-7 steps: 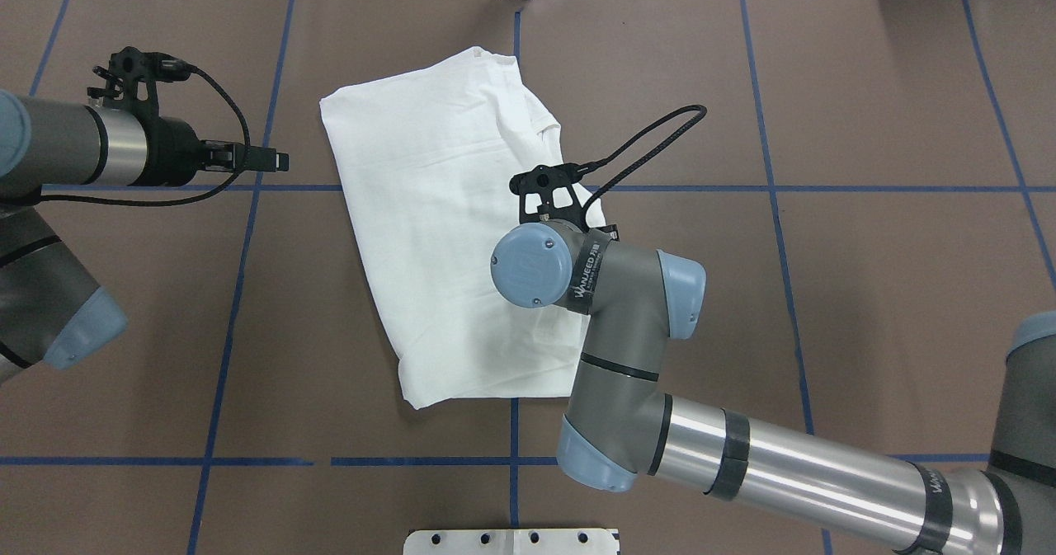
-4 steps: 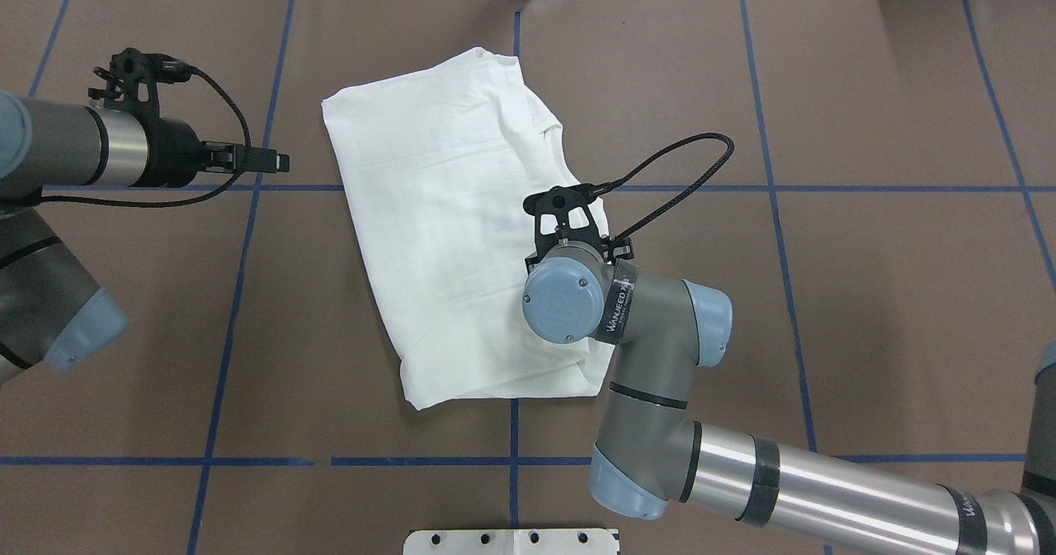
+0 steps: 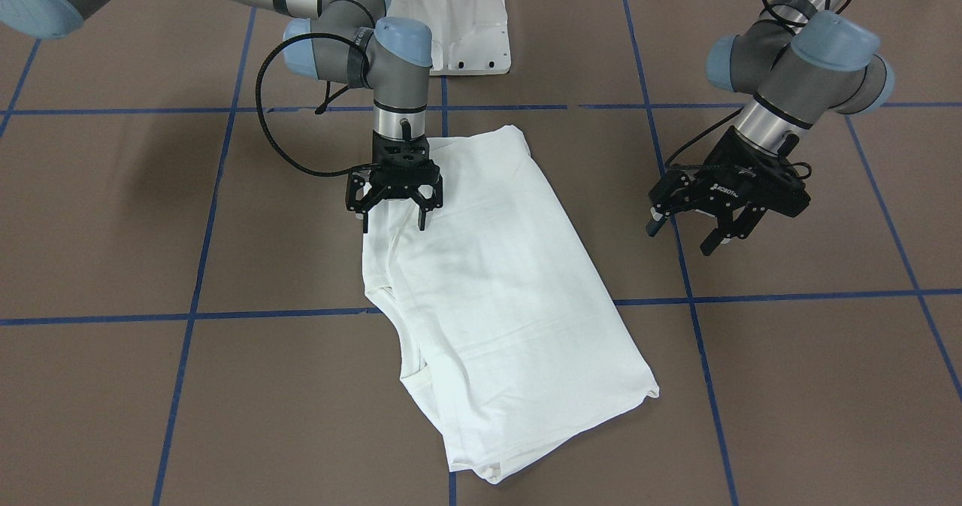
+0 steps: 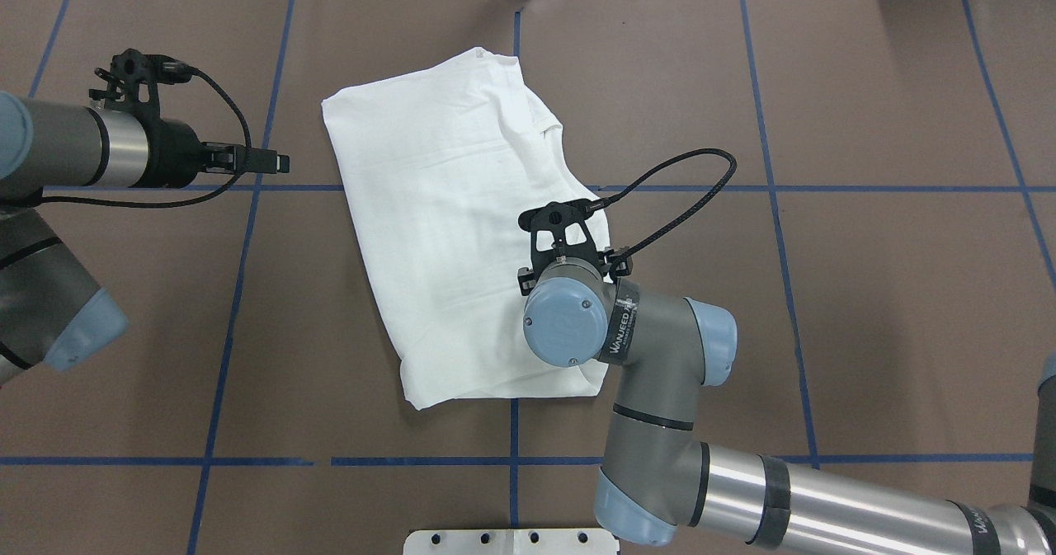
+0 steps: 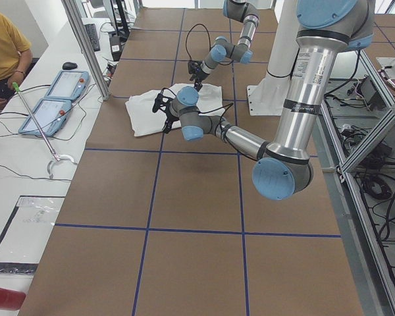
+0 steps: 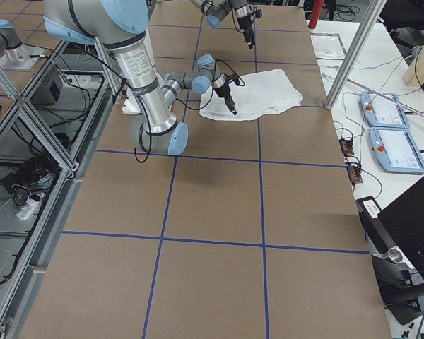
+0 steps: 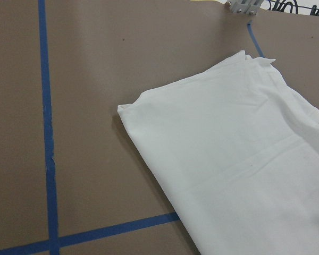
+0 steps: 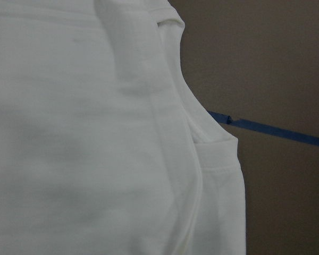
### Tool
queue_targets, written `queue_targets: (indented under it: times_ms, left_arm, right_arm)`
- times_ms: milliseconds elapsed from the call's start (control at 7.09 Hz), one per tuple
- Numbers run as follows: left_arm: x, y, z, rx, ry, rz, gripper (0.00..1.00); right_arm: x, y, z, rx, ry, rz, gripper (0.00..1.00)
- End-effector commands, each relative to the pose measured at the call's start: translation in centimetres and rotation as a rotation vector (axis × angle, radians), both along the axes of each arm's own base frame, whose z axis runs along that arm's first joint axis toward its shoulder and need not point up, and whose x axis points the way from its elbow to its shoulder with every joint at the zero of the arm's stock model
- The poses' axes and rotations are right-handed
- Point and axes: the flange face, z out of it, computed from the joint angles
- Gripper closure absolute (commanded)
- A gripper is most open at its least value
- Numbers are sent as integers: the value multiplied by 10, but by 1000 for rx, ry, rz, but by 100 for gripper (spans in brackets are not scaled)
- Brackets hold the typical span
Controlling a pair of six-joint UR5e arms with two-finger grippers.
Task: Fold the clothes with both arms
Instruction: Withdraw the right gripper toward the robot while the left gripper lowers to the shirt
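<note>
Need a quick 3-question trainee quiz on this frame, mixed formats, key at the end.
1. True or false: the left hand is shut on the shirt.
2. The right hand is: A) open, over the shirt's edge; B) shut on a sleeve; C) parked off the table.
3. Fill in: the tape lines on the table are ____.

Key:
1. False. It is open, over bare table beside the shirt.
2. A.
3. Blue.
</note>
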Motion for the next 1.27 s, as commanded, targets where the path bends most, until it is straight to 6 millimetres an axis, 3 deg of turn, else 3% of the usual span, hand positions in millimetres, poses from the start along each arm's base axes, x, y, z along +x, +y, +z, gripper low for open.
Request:
queue_targets:
  times_ms: [0,282,565,706,847,1129]
  left_arm:
    - [0,0,-1,0,1,0,0]
    - [0,0,0,-1,0,0,0]
    - [1,4,-7,-1,16,1,0]
    - [13,12,-8,-45,37,8,0]
    - [20,21,-18,-79,73,9,0]
    - [55,69,-54,-208,105,-2,0]
  right_arm:
    - [26,19,17,-22,68,-17,0]
    - [49,28,34,-27,93,-40,0]
    - [92,43,37,-11,57,-75,0]
    - [102,49,12,-7,-37,-83,0]
    - [106,52,1,-33,-187,-76,0]
    - [118,60,10,-48,-393,-55,0]
